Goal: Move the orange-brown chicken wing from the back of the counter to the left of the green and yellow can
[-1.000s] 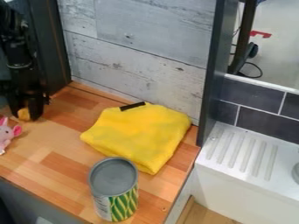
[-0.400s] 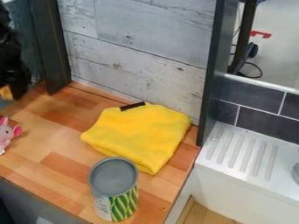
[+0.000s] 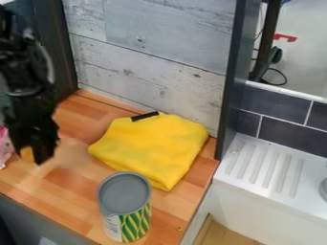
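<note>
Looked like a carrying or setting-down step, but only as a guess. Saw the black tool low over the left part of the wooden desk. Could not tell open from closed on the tool.

Saw a small orange-yellow bit right at the low end of the tool, on its left side in the view. Could have been a little thing in its grip, but could not tell for sure.

With that bit in its grip, seemed to call next for a slow, soft move down to a flat spot, then a gentle letting go. With no grip on it, seemed to call for lining up first, then a careful grab. Needed care either way near the pink toy, just beside the tool at the left edge of the view.

Found the folded yellow cloth flat on the desk, to the right of the tool and the orange-yellow bit, and apart from both. Found the can standing up near the front of the desk, lower in the view and well apart from the tool. Could not tell whether to call the can and cloth touching.
</note>
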Motion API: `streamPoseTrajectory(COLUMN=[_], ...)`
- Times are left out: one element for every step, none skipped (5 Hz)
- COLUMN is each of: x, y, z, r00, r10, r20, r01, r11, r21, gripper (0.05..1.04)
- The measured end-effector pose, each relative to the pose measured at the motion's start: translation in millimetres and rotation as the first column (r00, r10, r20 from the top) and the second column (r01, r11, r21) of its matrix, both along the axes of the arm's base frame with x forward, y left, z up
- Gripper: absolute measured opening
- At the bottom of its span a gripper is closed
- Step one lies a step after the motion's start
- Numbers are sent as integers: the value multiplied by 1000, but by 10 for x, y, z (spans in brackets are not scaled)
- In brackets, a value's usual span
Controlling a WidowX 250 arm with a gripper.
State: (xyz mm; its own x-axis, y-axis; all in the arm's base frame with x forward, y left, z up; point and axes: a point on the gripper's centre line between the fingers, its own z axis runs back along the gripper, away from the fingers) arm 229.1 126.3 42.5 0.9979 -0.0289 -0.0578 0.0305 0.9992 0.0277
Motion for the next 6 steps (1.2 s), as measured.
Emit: streamPoseTrajectory(x=[-108, -194, -268, -320, -479, -500], y=[-361, -423, -377, -297, -328, -485], z=[-156, -233, -352, -387, -391, -389], r00=[992, 987, 988, 991, 991, 993], r10=[-125, -157, -137, -90, -6, -34], r20=[-23, -34, -68, -95, -134, -117], r01=[124, 156, 135, 88, 14, 39], r11=[992, 987, 990, 996, 998, 998], r21=[-21, -31, -32, -15, 59, 39], gripper=[587, 587, 587, 587, 668, 948])
